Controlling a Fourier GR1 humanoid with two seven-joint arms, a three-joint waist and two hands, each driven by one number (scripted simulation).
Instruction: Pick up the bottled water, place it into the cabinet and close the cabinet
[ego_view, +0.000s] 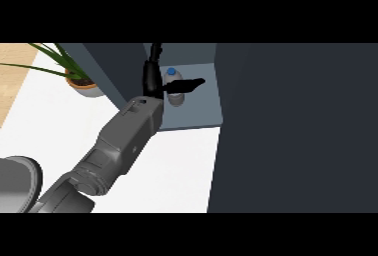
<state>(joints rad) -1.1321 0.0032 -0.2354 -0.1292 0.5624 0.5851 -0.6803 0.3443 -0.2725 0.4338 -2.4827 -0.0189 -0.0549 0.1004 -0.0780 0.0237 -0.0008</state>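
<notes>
While the head view looks steeply down, only one grey forearm shows, rising from the lower left into the open cabinet (193, 107). By where it enters I judge it the left hand (179, 86), though that is not certain. The right hand is out of sight.

The bottled water (173, 85) stands upright on the cabinet's pale floor, blue cap up, directly under and just behind the thumb (193, 83). This stretches out towards the right, across the bottle's front; the fingers point away into the cabinet. I cannot tell whether they curl round it or merely lie beside it.

As I judge it, the placing step is at its end: the bottle is inside. Next the hand must let go, draw back clear of the opening, then swing the dark door (295, 130), which fills the space to the right of the thumb, shut.

Nothing else shows inside the cabinet. A potted plant (77, 80) sits well to the left of the hand.
</notes>
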